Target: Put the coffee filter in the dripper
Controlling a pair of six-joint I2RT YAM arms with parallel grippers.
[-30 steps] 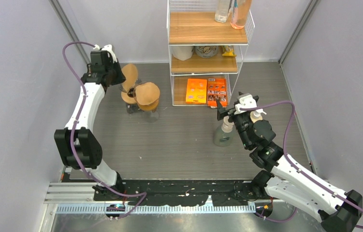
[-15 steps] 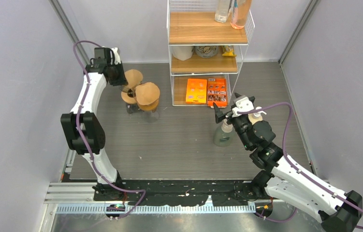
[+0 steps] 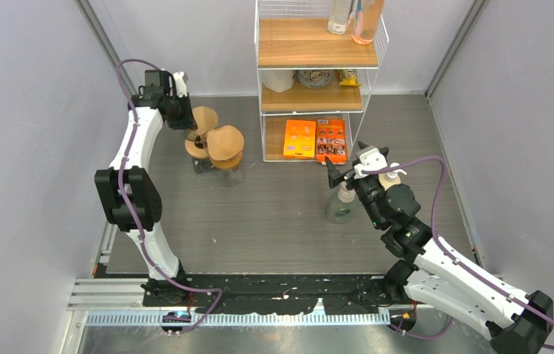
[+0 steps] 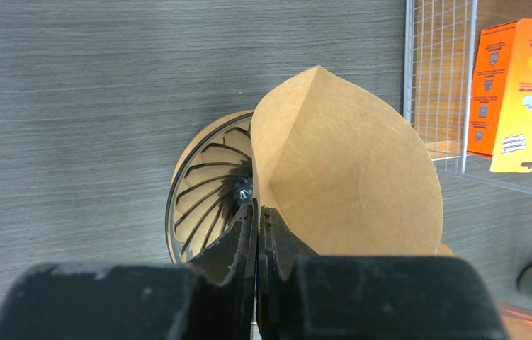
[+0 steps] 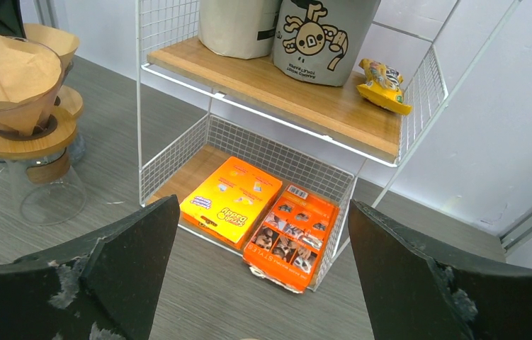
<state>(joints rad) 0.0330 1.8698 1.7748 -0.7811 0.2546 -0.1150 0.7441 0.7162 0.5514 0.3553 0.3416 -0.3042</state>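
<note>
My left gripper (image 4: pixel 257 211) is shut on the edge of a brown paper coffee filter (image 4: pixel 348 163). The filter hangs tilted just above and right of a ribbed dripper (image 4: pixel 202 195), covering its right side. In the top view the left gripper (image 3: pixel 179 112) holds the filter (image 3: pixel 204 118) over this dripper (image 3: pixel 194 147) at the back left. My right gripper (image 5: pixel 263 269) is open and empty, far off on the right (image 3: pixel 346 164).
A glass carafe with a wooden collar and its own filter-lined dripper (image 3: pixel 226 144) stands right beside the target dripper, also in the right wrist view (image 5: pixel 11 78). A wire shelf (image 3: pixel 314 88) holds orange boxes (image 3: pixel 316 140). A spray bottle (image 3: pixel 341 204) stands by the right gripper.
My left gripper has moved down a little, lowering the filter towards the dripper. The right arm shifted slightly, then held still.
</note>
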